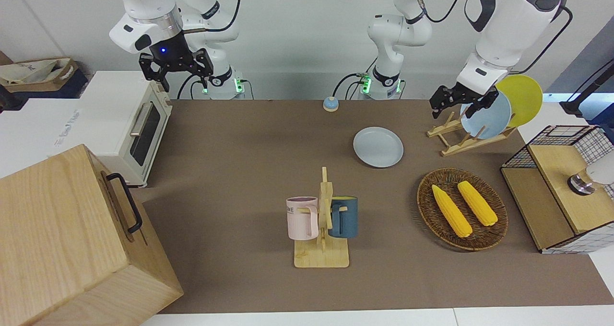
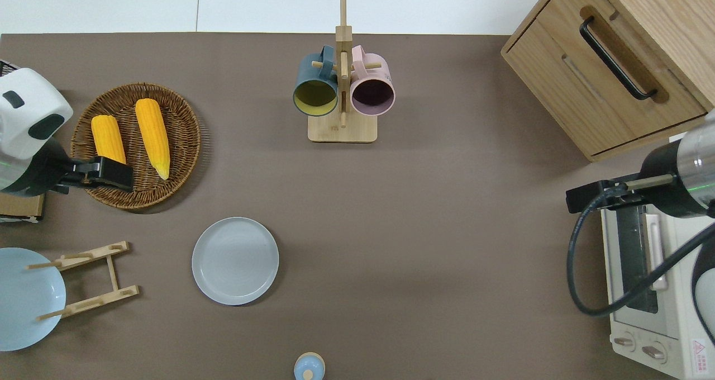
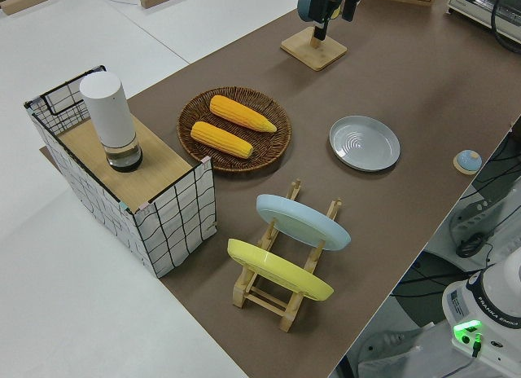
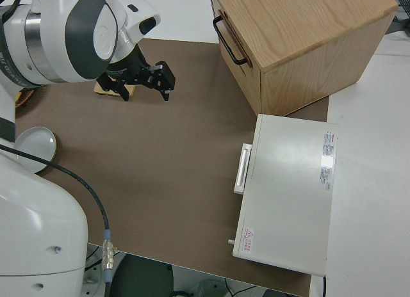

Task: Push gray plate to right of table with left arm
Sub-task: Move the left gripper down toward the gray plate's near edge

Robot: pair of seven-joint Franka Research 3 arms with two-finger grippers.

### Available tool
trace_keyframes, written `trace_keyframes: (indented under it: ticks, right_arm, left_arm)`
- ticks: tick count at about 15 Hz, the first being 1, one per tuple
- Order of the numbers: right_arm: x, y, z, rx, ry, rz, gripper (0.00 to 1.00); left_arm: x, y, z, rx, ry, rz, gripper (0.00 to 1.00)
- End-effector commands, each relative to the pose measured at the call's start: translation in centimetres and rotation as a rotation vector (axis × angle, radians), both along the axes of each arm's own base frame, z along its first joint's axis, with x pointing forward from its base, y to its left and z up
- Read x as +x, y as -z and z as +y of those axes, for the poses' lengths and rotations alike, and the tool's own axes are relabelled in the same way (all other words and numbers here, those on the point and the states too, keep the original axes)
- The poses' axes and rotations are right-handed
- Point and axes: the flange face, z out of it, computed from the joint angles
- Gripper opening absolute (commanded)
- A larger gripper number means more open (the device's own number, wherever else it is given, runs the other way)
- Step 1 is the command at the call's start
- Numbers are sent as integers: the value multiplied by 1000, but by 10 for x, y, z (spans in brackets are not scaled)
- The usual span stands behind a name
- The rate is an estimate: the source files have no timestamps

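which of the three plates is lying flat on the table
The gray plate, flat on the table. The light-blue plate and yellow plate stand tilted in the wooden rack.

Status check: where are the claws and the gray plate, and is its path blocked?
Left claw open over the corn basket's edge, off the plate. Right arm parked. Gray plate flat on the table, untouched. Bare tabletop toward the right arm's end until the toaster oven.

Worktop (image 1: 230, 172): matte brown covering, white edges.

Resting directly on it: round pale gray-blue plate (image 1: 378, 146); wicker basket (image 1: 424, 196) with two corn cobs; wooden plate rack (image 1: 455, 141); wooden mug stand (image 1: 321, 256); small blue-domed bell (image 1: 330, 104); white toaster oven (image 1: 124, 124); wooden drawer cabinet (image 1: 67, 239); wire-grid shelf box (image 1: 551, 201).
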Motion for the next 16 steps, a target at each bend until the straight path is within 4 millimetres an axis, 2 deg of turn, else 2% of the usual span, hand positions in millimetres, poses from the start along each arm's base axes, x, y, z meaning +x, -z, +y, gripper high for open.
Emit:
trace_keyframes:
  ticks: [1, 12, 16]
  right_arm:
    - [-3, -3, -2, 9, 3, 6, 983]
    - [-3, -2, -2, 9, 3, 7, 983]
    - [-3, -3, -2, 9, 3, 6, 983]
  left_arm:
    - [-4, 19, -3, 10, 19, -14, 991]
    - [-10, 63, 1, 4, 19, -16, 991]
    - [-18, 72, 2, 1, 20, -22, 991]
